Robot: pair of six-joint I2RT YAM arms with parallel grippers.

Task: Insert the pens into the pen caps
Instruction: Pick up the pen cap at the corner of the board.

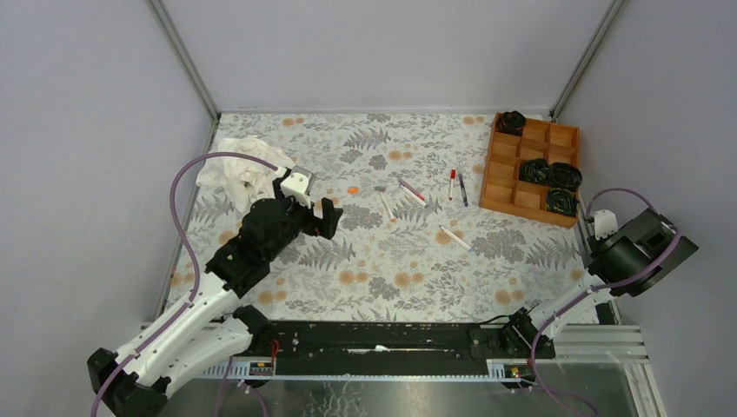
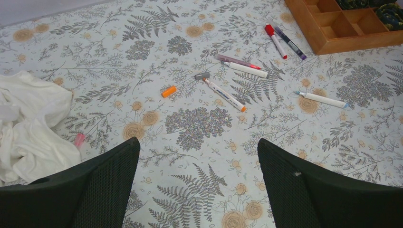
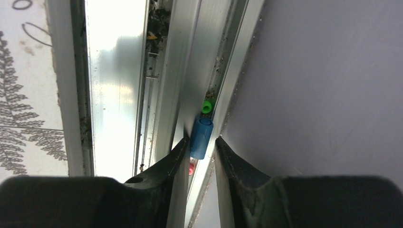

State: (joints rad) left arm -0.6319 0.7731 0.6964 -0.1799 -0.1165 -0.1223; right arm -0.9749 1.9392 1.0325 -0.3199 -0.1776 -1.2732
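Note:
Several pens lie on the flowered cloth ahead of my left gripper [image 2: 197, 147], which hangs open and empty above the cloth. Nearest is a white pen with an orange tip [image 2: 223, 93], a grey cap [image 2: 202, 75] at its far end. An orange pen cap [image 2: 168, 91] lies loose to its left. Beyond are a pinkish pen [image 2: 237, 61], a white pen [image 2: 247, 70], a red-capped pen [image 2: 275, 41], a dark purple pen [image 2: 290, 42] and a blue-tipped pen [image 2: 321, 99]. My right gripper [image 3: 199, 145] is part open around a blue pen cap [image 3: 201, 137], off the table's right edge.
A wooden tray [image 1: 500, 165] holding black coiled items [image 1: 547, 172] stands at the back right. A crumpled white cloth [image 2: 33, 123] lies at the left with a small pink piece [image 2: 79, 139] beside it. Under the right gripper run aluminium rails [image 3: 114, 71]; green [image 3: 207, 106] and red [image 3: 192, 167] bits sit in the groove.

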